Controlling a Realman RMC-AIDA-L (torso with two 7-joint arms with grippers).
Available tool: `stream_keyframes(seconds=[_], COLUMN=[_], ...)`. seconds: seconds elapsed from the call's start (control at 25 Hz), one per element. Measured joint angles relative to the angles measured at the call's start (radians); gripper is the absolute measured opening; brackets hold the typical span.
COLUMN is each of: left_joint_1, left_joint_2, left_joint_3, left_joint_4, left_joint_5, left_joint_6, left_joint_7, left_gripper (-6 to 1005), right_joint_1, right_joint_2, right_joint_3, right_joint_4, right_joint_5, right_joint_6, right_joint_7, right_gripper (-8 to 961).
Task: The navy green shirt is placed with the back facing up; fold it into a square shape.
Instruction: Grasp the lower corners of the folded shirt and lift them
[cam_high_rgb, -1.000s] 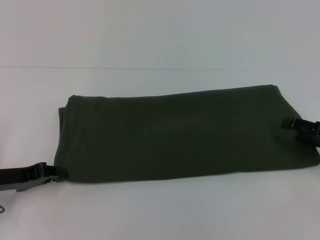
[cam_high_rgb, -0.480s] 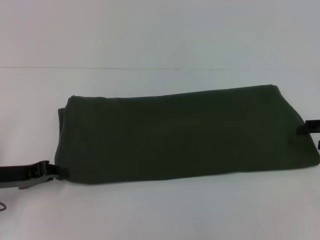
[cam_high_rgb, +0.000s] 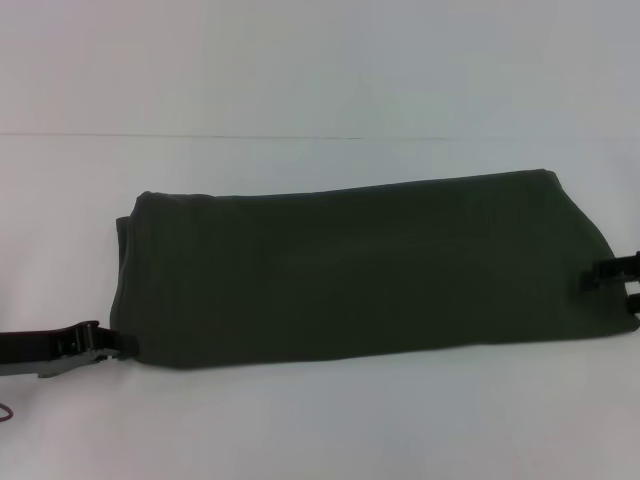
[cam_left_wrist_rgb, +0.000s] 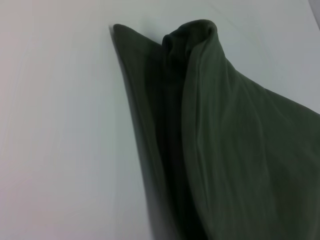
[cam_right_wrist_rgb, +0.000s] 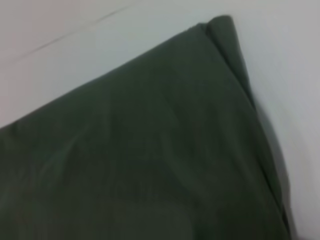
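The navy green shirt (cam_high_rgb: 360, 270) lies flat on the white table (cam_high_rgb: 300, 430), folded into a long band running from left to right. My left gripper (cam_high_rgb: 108, 346) rests low at the band's near left corner, touching the fabric edge. At the right end, my right gripper (cam_high_rgb: 615, 285) is open, one finger lying over the shirt's edge and the other at the frame's border. The left wrist view shows the shirt (cam_left_wrist_rgb: 240, 150) as stacked layers with a bunched corner. The right wrist view is filled by the shirt (cam_right_wrist_rgb: 140, 150) and its far right corner.
The white table stretches all around the shirt, with bare surface in front and behind. A faint seam line (cam_high_rgb: 200, 136) crosses the far part of the table.
My right gripper drew back off the shirt's right end toward the frame edge, then came in again lower down on that edge. The left gripper and the shirt stayed put.
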Motion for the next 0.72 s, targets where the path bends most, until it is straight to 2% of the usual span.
stream_keyframes(seconds=[0.16, 0.56, 0.72], left_joint_1=[-0.001, -0.007, -0.008], left_joint_2=[0.0, 0.003, 0.003], left_joint_3=[0.001, 0.001, -0.001], left_joint_4=[-0.001, -0.003, -0.004], left_joint_5=[0.0, 0.0, 0.0], left_joint_6=[0.0, 0.001, 0.001], left_joint_7=[0.0, -0.001, -0.003], left_gripper=[18, 17, 17], right_joint_1=[-0.006, -0.02, -0.02], right_joint_2=[0.004, -0.005, 0.006], right_joint_3=[-0.019, -0.017, -0.021], right_joint_4=[0.0, -0.004, -0.001], right_joint_5=[-0.001, -0.003, -0.015], right_joint_6=[0.012, 0.022, 0.03], right_joint_7=[0.0, 0.0, -0.01], right_gripper=[859, 849, 845])
